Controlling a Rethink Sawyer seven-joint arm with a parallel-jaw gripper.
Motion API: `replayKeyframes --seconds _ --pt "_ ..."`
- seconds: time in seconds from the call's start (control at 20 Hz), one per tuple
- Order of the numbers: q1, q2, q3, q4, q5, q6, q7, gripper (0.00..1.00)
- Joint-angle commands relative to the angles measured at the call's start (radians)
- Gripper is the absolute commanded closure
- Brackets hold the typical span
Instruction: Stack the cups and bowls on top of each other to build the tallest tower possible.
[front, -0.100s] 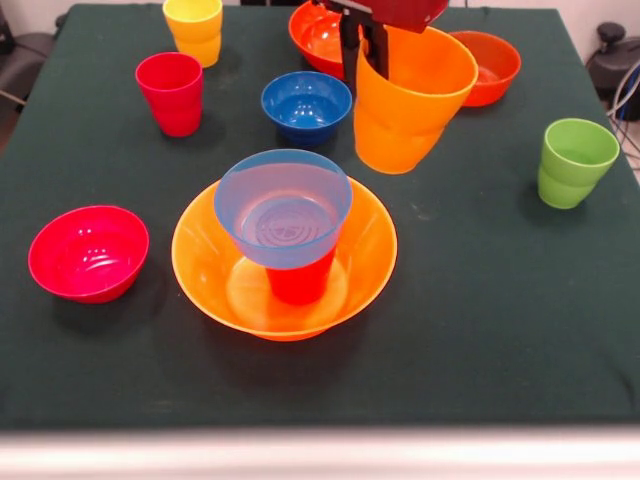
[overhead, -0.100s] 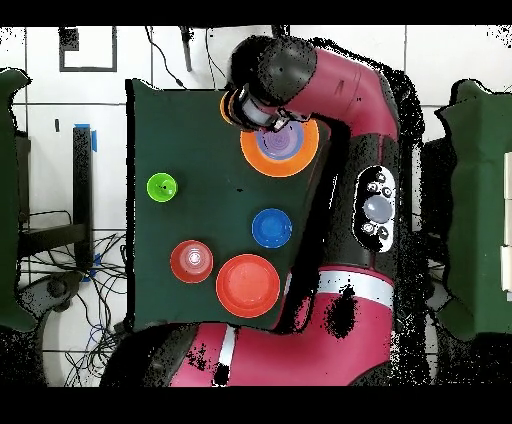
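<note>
At twelve o'clock in the front view, the gripper (front, -0.100s: 363, 55) hangs with its black fingers pinched on the rim of the orange cup (front, -0.100s: 412, 100), one finger inside the wall and one outside, so the cup hangs tilted above the cloth. Just at nine o'clock from it sits the dark blue bowl (front, -0.100s: 306, 106). Further down stands the tower (front, -0.100s: 285, 245): the wide orange bowl (front, -0.100s: 355, 285) as base, a red cup (front, -0.100s: 298, 282) upright in it, and the light blue bowl (front, -0.100s: 283, 205) on top, mouth up. Out at three o'clock is the green cup (front, -0.100s: 574, 162); at nine o'clock, the magenta bowl (front, -0.100s: 88, 252). The cup looks light, stiff and slick; a rim pinch lets it swing, so I judge it needs slow, level setting down.
</note>
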Motion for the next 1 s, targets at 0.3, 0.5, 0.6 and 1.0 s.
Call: replayKeyframes --seconds 0.3,0.5,0.6,1.0 --pt "-0.052 -0.015 0.156 0.123 -0.119 -0.06 -0.322 1.0" --pt "-0.065 -0.018 0.173 0.124 -0.138 -0.058 -0.327 1.0" --pt "-0.073 -0.021 0.183 0.128 -0.149 -0.058 -0.33 1.0" --pt "-0.095 -0.022 0.209 0.129 -0.177 -0.061 -0.338 1.0"
